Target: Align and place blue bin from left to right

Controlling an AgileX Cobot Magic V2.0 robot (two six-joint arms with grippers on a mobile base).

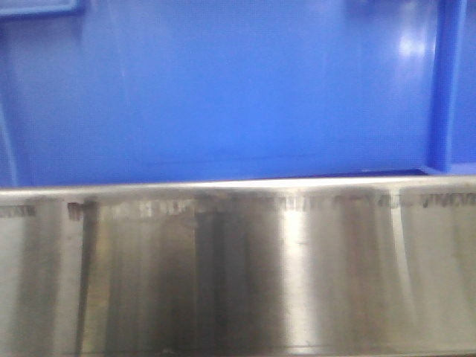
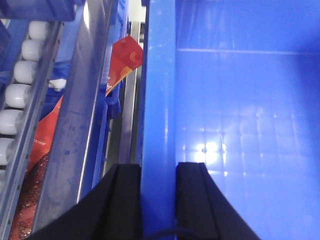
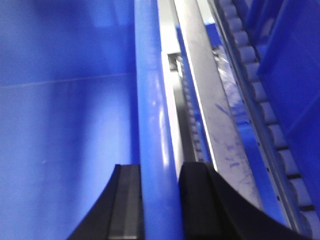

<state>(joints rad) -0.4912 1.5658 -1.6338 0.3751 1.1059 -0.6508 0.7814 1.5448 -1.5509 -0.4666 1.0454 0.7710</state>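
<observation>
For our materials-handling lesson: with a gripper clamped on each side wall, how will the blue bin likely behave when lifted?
The blue bin is probably stiff: its thick rim runs straight through the left gripper and right gripper. Its glossy plastic may slip in a light pinch. The inside shown is empty, so it is likely light for its size.

Front cam close-up on blue bin [image 1: 223, 89]; wrist cams along rims.

A brushed-steel shelf rail [image 1: 238, 275] fronts the blue bin [image 1: 223, 89], with white rollers [image 2: 20, 95] alongside.
</observation>
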